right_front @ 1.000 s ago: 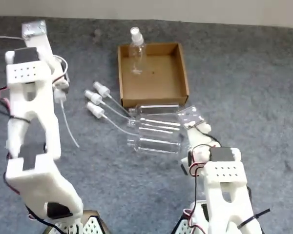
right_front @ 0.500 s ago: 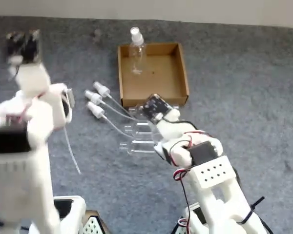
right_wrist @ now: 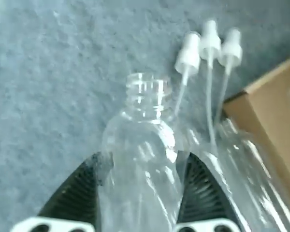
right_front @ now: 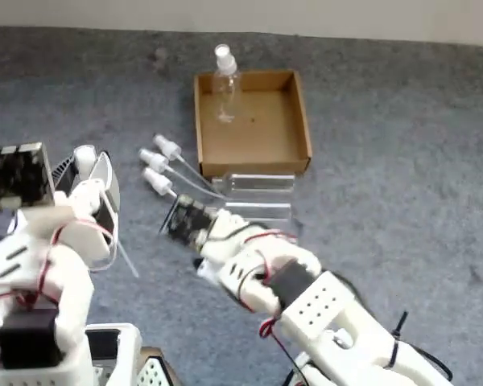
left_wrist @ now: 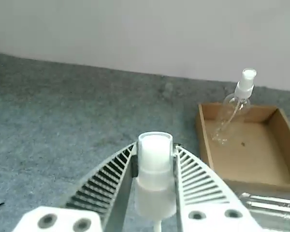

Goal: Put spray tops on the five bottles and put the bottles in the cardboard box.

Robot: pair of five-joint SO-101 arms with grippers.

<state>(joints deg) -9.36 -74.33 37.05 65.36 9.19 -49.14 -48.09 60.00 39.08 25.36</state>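
In the high view, the right arm (right_front: 258,265) has swung across the table (right_front: 402,161). A second ago it was to the right of the lying bottles (right_front: 258,184); now its end is on their left, near the three loose spray tops (right_front: 154,159). One bottle fewer lies in front of the cardboard box (right_front: 303,121), and three are left there, the farthest one just beside the box's front wall. The left arm has pulled back toward its base. The left claw (right_front: 92,170) carries the held spray top (right_front: 84,157), whose thin tube hangs down. The finished bottle (right_front: 224,80) stands upright in a far corner of the box. I judge that one bottle is done. With a top in one claw and a bottle in the other, the next step is probably to join these two.

In the left wrist view, the left claw is clamped on the white body of the held spray top, with one finger on each side. The cap end stands a little above the fingertips. The box with the finished bottle is farther off.

In the right wrist view, the right claw (right_wrist: 142,162) is open only as wide as the held bottle (right_wrist: 144,130). Its black pads (right_wrist: 89,186) press on both sides of the bottle, so it grips it. The open neck has no top on it and points away from the claw, toward the loose spray tops.
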